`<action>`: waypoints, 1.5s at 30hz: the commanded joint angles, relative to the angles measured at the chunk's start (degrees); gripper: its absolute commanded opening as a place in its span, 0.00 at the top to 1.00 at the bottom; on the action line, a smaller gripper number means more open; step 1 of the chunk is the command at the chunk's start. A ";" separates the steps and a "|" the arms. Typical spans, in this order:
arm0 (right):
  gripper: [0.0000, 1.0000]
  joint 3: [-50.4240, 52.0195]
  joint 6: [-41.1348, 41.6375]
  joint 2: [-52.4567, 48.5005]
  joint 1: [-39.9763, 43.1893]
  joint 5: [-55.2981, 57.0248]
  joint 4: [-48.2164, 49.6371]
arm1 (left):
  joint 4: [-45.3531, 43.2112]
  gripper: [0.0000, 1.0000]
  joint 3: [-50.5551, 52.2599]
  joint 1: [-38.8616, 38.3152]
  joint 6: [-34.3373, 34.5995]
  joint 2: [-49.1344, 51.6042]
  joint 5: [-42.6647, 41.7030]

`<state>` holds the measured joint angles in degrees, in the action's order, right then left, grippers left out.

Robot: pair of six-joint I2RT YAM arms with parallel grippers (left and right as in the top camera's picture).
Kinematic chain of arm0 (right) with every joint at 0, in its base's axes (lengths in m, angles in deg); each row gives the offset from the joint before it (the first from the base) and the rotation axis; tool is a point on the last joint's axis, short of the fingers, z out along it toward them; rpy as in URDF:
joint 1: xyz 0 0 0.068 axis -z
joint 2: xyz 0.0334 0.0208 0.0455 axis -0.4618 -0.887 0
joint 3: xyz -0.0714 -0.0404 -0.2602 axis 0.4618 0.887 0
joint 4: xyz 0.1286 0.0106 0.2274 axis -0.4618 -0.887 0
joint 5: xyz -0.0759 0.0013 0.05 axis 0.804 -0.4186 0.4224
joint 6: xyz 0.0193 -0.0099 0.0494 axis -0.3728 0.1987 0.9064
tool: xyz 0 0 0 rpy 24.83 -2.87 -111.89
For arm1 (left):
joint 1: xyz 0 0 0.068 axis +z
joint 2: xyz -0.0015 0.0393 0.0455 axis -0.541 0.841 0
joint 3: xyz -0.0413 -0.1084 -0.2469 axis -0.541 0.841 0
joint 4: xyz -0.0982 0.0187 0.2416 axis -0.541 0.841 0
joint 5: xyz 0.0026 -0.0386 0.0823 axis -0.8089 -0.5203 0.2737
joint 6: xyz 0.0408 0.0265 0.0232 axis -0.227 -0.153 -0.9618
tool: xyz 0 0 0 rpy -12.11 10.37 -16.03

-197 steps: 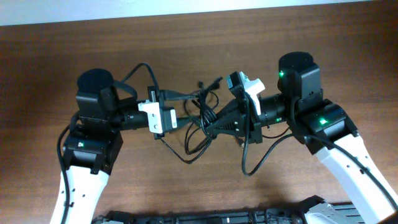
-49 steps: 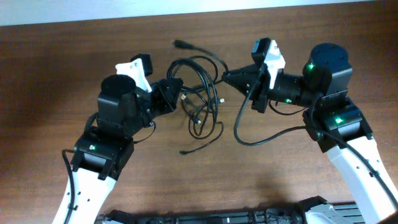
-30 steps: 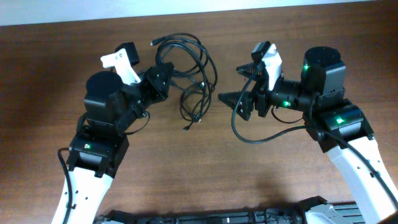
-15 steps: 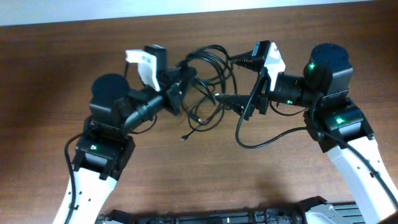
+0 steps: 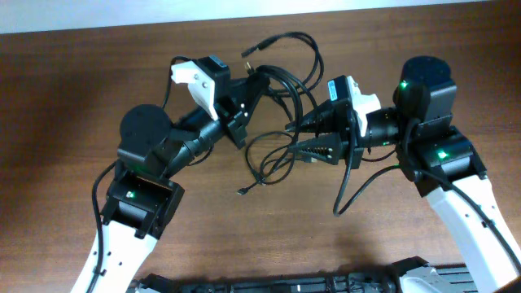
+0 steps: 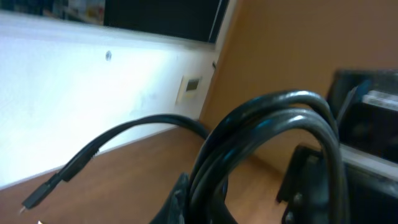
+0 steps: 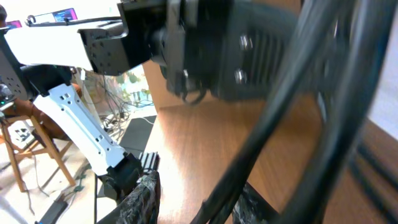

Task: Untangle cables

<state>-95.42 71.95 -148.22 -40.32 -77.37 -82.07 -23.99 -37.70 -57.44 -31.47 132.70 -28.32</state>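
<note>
The cables (image 5: 281, 155) are thin black cords in tangled loops at the table's middle, with one plug end (image 5: 247, 51) pointing far left. My left gripper (image 5: 254, 83) is shut on a bunch of strands and holds them up; in the left wrist view the cables (image 6: 273, 115) arch out of the gripper (image 6: 208, 208). My right gripper (image 5: 303, 140) is open just right of the tangle. In the right wrist view one cable strand (image 7: 280, 124) runs between its fingers (image 7: 143, 199), close to the right one; the gripper (image 7: 199, 202) faces the left gripper's body (image 7: 205, 50).
The brown wooden table (image 5: 65, 98) ends at a white wall along the far edge. The right arm's own thicker black wire (image 5: 358, 187) hangs in a loop below its wrist. A black rail (image 5: 285, 285) runs along the near edge.
My left gripper has moved farther back with the cable bunch, stretching loops upward. My right gripper has shifted farther back and slightly right, and a strand now lies between its open fingers.
</note>
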 commanded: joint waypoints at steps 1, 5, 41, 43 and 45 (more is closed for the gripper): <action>0.65 -0.76 -0.28 -1.66 -1.11 -1.86 -0.26 | -4.33 1.00 -0.48 -0.20 2.84 -0.87 0.79; 0.65 -0.76 -1.62 -4.55 -4.59 -1.25 -0.28 | -7.06 1.00 -0.48 -0.20 3.89 -0.87 0.83; 0.88 -2.16 10.08 9.75 -0.92 59.04 -4.00 | 46.40 0.01 -0.48 4.28 3.41 -3.65 38.38; 0.88 -2.16 10.08 9.75 -0.92 59.06 -4.59 | 46.36 0.01 -0.48 4.28 3.41 -3.65 38.58; 0.88 -2.16 10.05 9.75 -0.92 59.36 -5.11 | 46.38 0.01 -0.48 4.28 3.41 -3.65 38.58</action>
<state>-95.97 82.16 -138.69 -41.46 -19.06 -86.81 22.33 -38.07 -53.29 -28.04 129.60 9.18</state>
